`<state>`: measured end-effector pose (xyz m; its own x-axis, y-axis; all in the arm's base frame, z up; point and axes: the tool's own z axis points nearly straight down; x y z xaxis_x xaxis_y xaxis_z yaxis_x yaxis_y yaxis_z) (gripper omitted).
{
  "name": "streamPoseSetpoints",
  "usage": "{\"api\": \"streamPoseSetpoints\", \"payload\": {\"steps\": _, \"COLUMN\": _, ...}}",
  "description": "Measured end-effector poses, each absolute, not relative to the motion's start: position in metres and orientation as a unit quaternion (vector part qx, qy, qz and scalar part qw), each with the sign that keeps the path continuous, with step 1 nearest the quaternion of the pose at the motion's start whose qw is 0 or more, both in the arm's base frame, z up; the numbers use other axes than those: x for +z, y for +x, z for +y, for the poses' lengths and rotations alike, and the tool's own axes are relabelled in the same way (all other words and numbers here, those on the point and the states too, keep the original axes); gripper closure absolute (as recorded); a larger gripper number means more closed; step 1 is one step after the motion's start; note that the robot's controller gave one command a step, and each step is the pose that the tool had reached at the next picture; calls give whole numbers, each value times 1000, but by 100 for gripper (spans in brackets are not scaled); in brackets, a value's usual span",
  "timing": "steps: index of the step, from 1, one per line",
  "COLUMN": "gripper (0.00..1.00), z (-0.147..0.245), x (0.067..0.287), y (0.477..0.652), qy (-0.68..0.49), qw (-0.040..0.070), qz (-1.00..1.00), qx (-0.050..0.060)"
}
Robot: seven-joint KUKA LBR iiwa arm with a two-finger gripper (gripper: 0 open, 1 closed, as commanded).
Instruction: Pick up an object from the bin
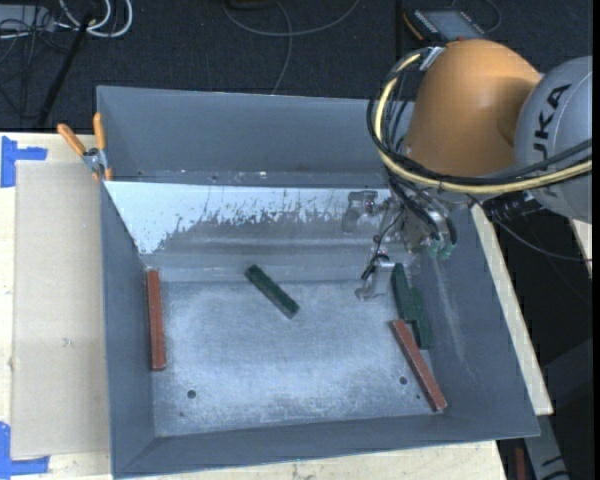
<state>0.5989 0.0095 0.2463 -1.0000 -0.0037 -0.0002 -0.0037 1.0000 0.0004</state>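
Dark green bars lie by your grey bin's (280, 378) right wall, claw (372, 276) just beside them; can't tell if it's apart or together.

The grey metal bin (280, 378) has a scuffed, pale-speckled floor with 5 loose things lying on it. Two dark green bars lie just below and right of the gripper (372, 280) as the camera sees it, close to the bin's right slope. A brown-red stick (418, 366) lies lower still, aslant, its upper end at those bars. A slanted green block (272, 291) lies to the gripper's left, apart from it. A brown-red strip (156, 320) lies farthest from the gripper, along the foot of the left wall.
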Motion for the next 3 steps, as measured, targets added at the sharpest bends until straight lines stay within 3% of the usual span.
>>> {"api": "streamPoseSetpoints", "payload": {"steps": 1, "gripper": 0, "z": 40, "x": 146, "y": 616, "qy": 46, "qw": -4, "qz": 999, "qx": 1}}
{"api": "streamPoseSetpoints", "payload": {"steps": 2, "gripper": 0, "z": 75, "x": 65, "y": 618, "qy": 65, "qw": -4, "qz": 998, "qx": 1}}
{"api": "streamPoseSetpoints", "payload": {"steps": 3, "gripper": 100, "z": 74, "x": 70, "y": 620, "qy": 65, "qw": 0, "qz": 998, "qx": 0}}
